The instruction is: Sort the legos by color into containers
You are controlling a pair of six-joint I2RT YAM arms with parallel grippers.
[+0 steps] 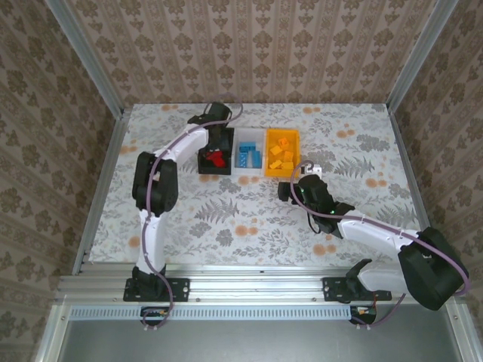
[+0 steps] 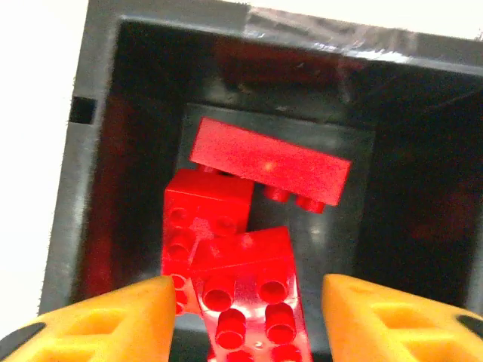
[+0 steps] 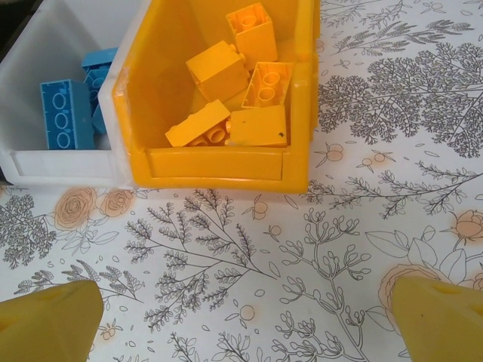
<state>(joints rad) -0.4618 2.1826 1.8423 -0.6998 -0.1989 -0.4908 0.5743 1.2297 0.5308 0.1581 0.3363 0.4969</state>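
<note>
Nearest the bases: right gripper (image 1: pixel 300 181) (image 3: pixel 245 328), low over the flowered table cover (image 1: pixel 226 219), jaws spread to their widest with nothing between them, yellow fingertips (image 3: pixel 45 324) at the bottom corners of the wrist view. Faces the row of containers from a short way off, a strip of cover between. Directly ahead: yellow bin (image 1: pixel 283 174) (image 3: pixel 226 162), near wall toward that gripper, holding the yellow legos (image 1: pixel 281 156) (image 3: pixel 226 75); five bricks countable from the wrist, loosely heaped, some tipped with hollow undersides showing. Touching it on the left: white bin (image 1: pixel 250 173) (image 3: pixel 60 162), holding the blue legos (image 1: pixel 249 156) (image 3: pixel 64 113), at least two from the wrist, the rest hidden behind the wall between the two bins. Just beside that, at the left end of the row: black bin (image 1: pixel 204 170) (image 2: pixel 75 188). Over it, left gripper (image 1: pixel 215 147) (image 2: pixel 249 302), pointing down into the bin, its arm covering the far half of the bin from overhead. Jaws partly apart; orange fingers (image 2: pixel 113 317) flank the nearest of the red legos (image 1: pixel 216 158) (image 2: pixel 249 294) with a narrow gap on each side, so no grip on it. Lies studs up, leaning on a second red brick; a third rests slantwise behind, smooth face up. Beyond the row: cover running on to the patterned back wall (image 1: pixel 249 45).
</note>
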